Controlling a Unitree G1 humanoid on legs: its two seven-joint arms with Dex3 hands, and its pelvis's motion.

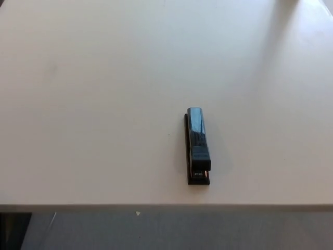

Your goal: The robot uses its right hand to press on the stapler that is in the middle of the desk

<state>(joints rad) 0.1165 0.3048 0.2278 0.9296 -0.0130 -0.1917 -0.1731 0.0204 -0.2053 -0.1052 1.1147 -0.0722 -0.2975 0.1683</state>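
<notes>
Black stapler (197, 146) lies flat on the white desk (93, 104), long axis running toward & away from the desk's near edge, slightly right of desk centre. Its near end sits close to that near edge, not touching it. Top arm is glossy w/ a bluish sheen; base shows along its left side. Nothing rests on the stapler. Grey floor (182, 232) shows below the near edge. Neither robot hand in view, so finger state can't be told.

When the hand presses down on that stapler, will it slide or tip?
The stapler lies flat on its long base, so tipping seems unlikely. Its glossy top may be slippery under fingers. The desk looks smooth, so an off-centre push could make it skid.
</notes>
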